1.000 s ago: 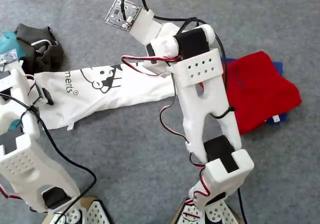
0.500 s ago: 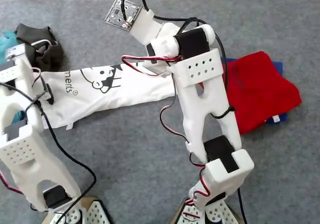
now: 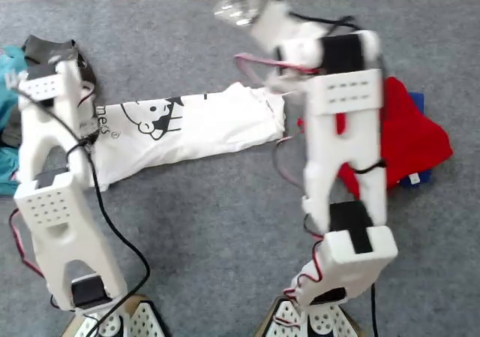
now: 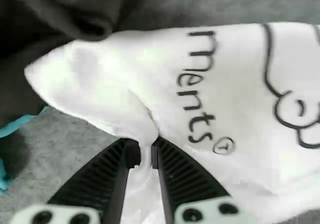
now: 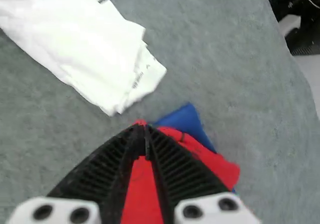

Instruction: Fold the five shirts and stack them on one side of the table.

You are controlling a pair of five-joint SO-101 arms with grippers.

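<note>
The left gripper [image 4: 142, 153] was clenched on a pinch of the white shirt [image 3: 187, 123] at its printed end, just beside the dark shirt [image 3: 37, 48] and the teal shirt [image 3: 6, 61]. The white shirt lay stretched in a long band across the grey table [image 3: 225, 224]. The right gripper [image 5: 146, 134] hung with its jaws pressed together on nothing, over the edge of the red shirt [image 3: 412, 138], which lay on a blue shirt [image 5: 182, 121] near the white shirt's other end

I count five shirts: one white shirt [image 3: 187, 127], one red shirt [image 3: 414, 138], one blue shirt [image 5: 184, 123], one dark grey shirt [image 3: 46, 48], one teal shirt [image 3: 5, 108]. Two robot arms: left arm [image 3: 56, 217], right arm [image 3: 345, 149]. One grey table [image 3: 210, 224].
</note>
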